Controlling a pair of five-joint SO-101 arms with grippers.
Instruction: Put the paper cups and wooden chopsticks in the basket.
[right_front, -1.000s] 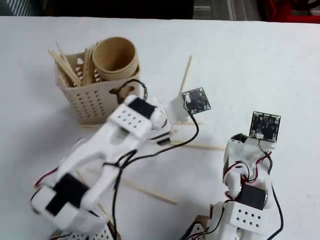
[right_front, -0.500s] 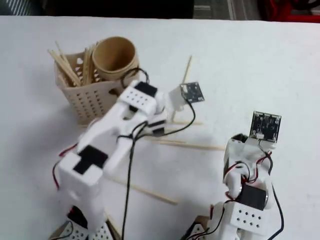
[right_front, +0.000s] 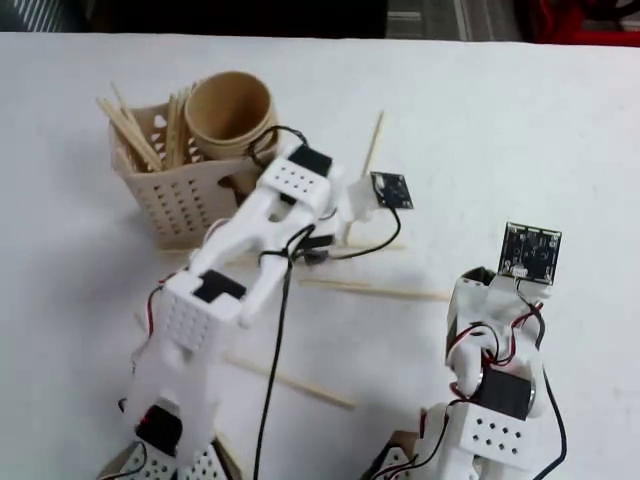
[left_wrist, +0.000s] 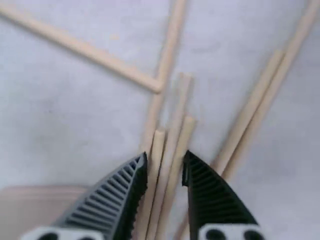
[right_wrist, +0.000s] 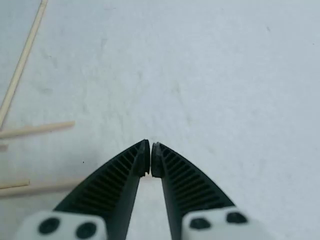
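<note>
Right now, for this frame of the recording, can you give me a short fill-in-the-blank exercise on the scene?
1. The paper cups stand ___ the basket.
2. The right pincer is ___.
3. The left pincer is over loose chopsticks lying on the ___.
Missing words: inside; shut; table.
</note>
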